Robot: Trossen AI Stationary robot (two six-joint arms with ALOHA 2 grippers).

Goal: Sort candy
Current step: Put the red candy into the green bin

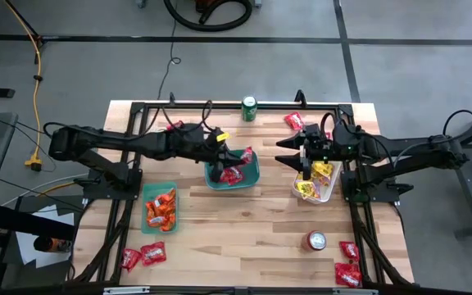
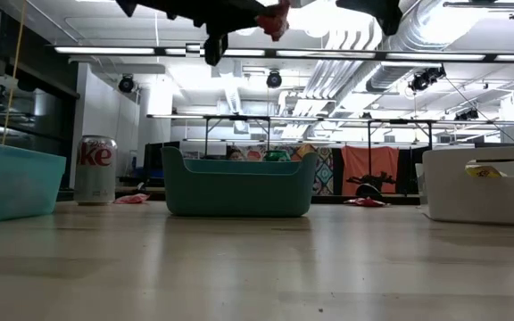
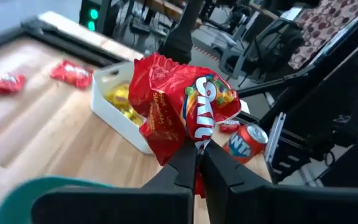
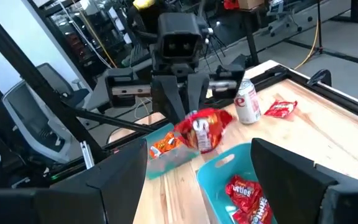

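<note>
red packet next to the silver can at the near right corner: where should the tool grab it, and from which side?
Judging by the high view, come straight down on the red packet. It lies flat on the table, so pinch across its narrow width near the middle. The silver can stands close beside it, so set the fingers to clear that side.

Red candy packet [image 3: 179, 112] pinched up in the air, crinkled. More red, orange and yellow packets in three bins and loose at bench corners.
</note>
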